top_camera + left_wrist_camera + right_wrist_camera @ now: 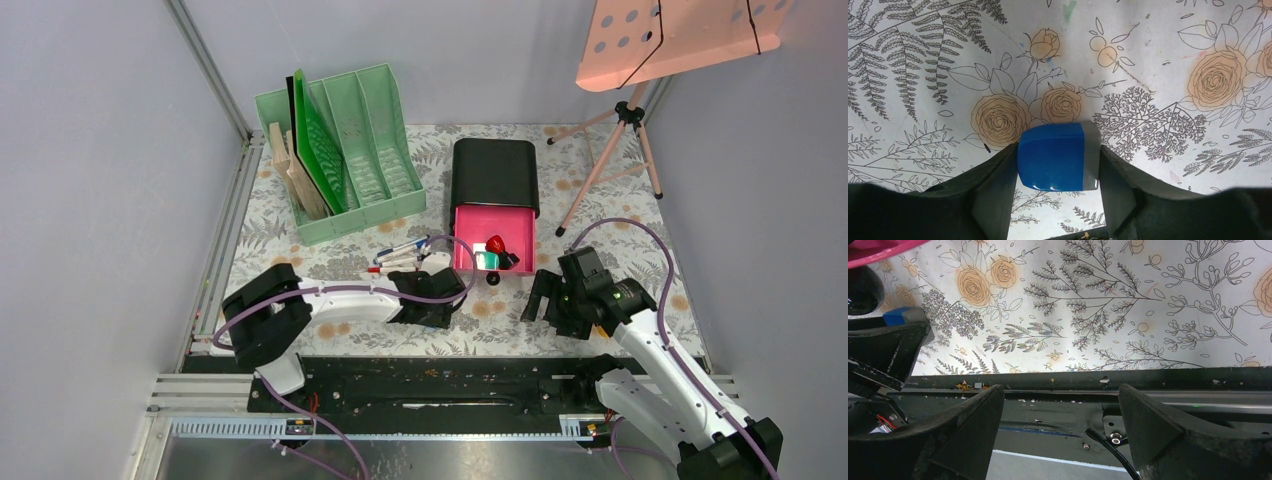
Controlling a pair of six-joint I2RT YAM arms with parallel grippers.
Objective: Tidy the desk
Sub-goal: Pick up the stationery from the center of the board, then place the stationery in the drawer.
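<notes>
the left end effector (1058,167) was clamped on a blue and grey block (1053,150), one finger against each side, the block's blue-to-grey length spanning the gap, low over the flowered surface (500,325). the open pink drawer (495,240) lay just ahead and to its right, likely the block's place. the right end effector (1060,390) hung spread and empty above the flowered surface, just behind the black rail (1173,380)

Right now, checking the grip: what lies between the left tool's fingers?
A blue and grey block, resting on the desk, with the fingers against its sides; the left wrist view shows it.
</notes>
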